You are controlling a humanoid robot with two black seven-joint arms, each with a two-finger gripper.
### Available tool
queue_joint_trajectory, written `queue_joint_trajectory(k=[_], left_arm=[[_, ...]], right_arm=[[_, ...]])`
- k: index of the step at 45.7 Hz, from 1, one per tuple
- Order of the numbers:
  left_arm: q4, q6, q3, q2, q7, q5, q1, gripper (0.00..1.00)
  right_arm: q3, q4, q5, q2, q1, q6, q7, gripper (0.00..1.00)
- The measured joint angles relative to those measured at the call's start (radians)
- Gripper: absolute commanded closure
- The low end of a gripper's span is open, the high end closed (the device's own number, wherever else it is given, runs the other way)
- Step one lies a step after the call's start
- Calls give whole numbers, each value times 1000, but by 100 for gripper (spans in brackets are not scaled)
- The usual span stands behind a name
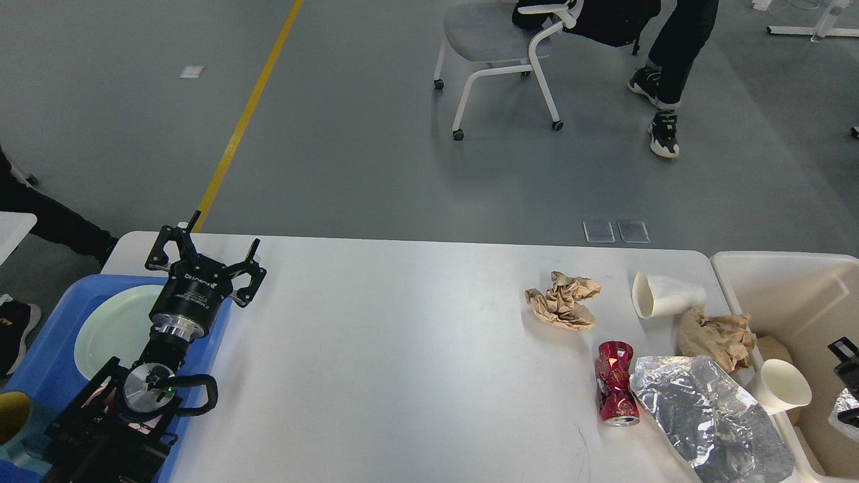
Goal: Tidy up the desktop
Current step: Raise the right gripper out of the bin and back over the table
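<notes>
The white desktop carries litter on its right side: a crumpled brown paper, a white paper cup lying on its side, a second brown paper wad, a crushed red can and a sheet of silver foil. My left gripper hangs open and empty over the table's left end, beside the blue tray. A black part of my right gripper shows at the right edge over the bin, with something silvery just below it. Its fingers are cut off.
A cream bin stands at the table's right end, with a white cup leaning at its rim. A blue tray at the left holds a pale green plate and a yellow cup. Beyond the table are a chair and a walking person.
</notes>
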Motion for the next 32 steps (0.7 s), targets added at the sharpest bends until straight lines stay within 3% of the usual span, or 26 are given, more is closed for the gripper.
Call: queue_joint_trajectory(k=[12,13,17,18,26,32], left_arm=[[0,0,-1,0,0,0,0,4],[0,0,-1,0,0,0,0,4],[0,0,-1,0,0,0,0,4],[0,0,-1,0,0,0,0,4],[0,0,-1,0,0,0,0,4],[0,0,-1,0,0,0,0,4]], right_arm=[[26,2,0,18,-2,-1,0,100],[28,2,0,19,-2,-2,0,92],[33,2,0,22,-2,-19,1,13],[33,2,0,23,-2,-30,1,1],[35,12,0,39,-1,-182,1,0],[36,20,-1,43,5,-194,2,0]])
